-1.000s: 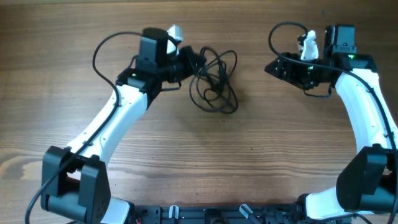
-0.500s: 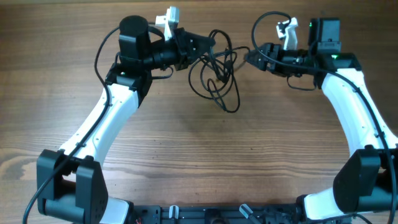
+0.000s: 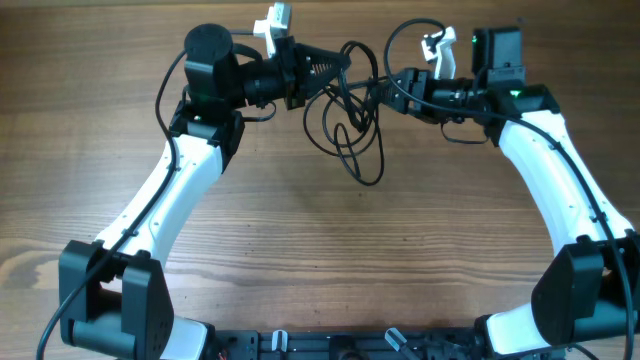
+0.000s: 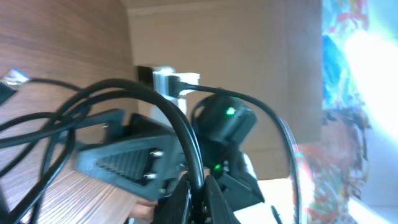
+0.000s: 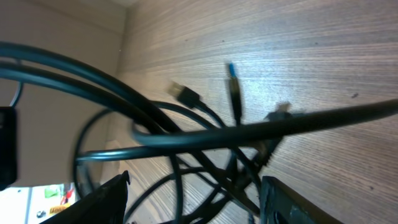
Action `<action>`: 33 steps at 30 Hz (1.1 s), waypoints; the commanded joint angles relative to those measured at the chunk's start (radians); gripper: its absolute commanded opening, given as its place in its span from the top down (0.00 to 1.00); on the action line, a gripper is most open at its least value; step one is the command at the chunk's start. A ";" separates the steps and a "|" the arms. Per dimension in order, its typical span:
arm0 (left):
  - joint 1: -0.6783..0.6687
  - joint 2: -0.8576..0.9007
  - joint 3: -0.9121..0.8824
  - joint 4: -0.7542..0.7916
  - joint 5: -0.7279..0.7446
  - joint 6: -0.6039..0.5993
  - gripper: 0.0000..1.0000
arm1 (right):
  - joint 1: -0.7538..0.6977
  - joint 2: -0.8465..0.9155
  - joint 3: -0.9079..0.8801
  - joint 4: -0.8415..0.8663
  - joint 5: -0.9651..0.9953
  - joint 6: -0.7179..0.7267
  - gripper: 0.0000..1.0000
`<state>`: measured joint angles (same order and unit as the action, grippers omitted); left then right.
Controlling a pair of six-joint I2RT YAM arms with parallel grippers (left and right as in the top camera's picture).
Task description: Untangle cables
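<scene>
The cables point(image 3: 347, 125) are a tangle of thin black cords hanging in loose loops near the far middle of the table. My left gripper point(image 3: 338, 62) is shut on one cord at the tangle's top left, and the cord point(image 4: 186, 143) hangs down from between its closed fingers point(image 4: 214, 198). From the right, my right gripper point(image 3: 384, 90) reaches into the loops with its fingers point(image 5: 102, 199) wide apart. Several cords point(image 5: 205, 140) cross between those fingers without being pinched. Two plug ends point(image 5: 186, 95) hang above the wood, one with a blue tip point(image 5: 231, 70).
The wooden table point(image 3: 300, 250) stretches toward the arm bases at the near edge. The right arm's own thicker black wire point(image 3: 405, 35) loops above its wrist, close to the tangle. In the left wrist view, the right gripper's body point(image 4: 227, 121) sits just behind the held cord.
The left gripper has carried the tangle toward the far edge and to the right, lifting its loops. Moving left, the right gripper has reached the tangle, and its fingers have narrowed slightly.
</scene>
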<state>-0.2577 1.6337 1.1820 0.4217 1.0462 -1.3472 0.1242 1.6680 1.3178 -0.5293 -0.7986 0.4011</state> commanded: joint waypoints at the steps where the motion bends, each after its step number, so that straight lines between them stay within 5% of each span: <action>1: 0.005 -0.031 0.010 0.106 0.023 -0.143 0.96 | 0.011 0.031 -0.002 0.005 0.074 0.071 0.30; 9: 0.005 -0.031 0.010 0.355 0.019 -0.349 0.96 | 0.021 0.087 -0.002 0.019 0.105 0.099 0.33; 22: 0.106 -0.031 0.010 0.491 -0.048 -0.432 0.96 | 0.019 0.096 -0.002 -0.040 0.357 0.145 0.37; 27: 0.095 -0.031 0.010 0.328 -0.025 -0.163 0.96 | 0.019 0.096 -0.002 0.002 0.184 0.019 0.36; 33: 0.045 -0.031 0.010 -0.251 -0.192 0.264 0.96 | 0.019 0.096 -0.002 0.014 0.057 -0.035 0.36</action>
<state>-0.1852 1.6199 1.1873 0.3412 0.9802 -1.4353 0.1413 1.7504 1.3170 -0.5156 -0.6418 0.4248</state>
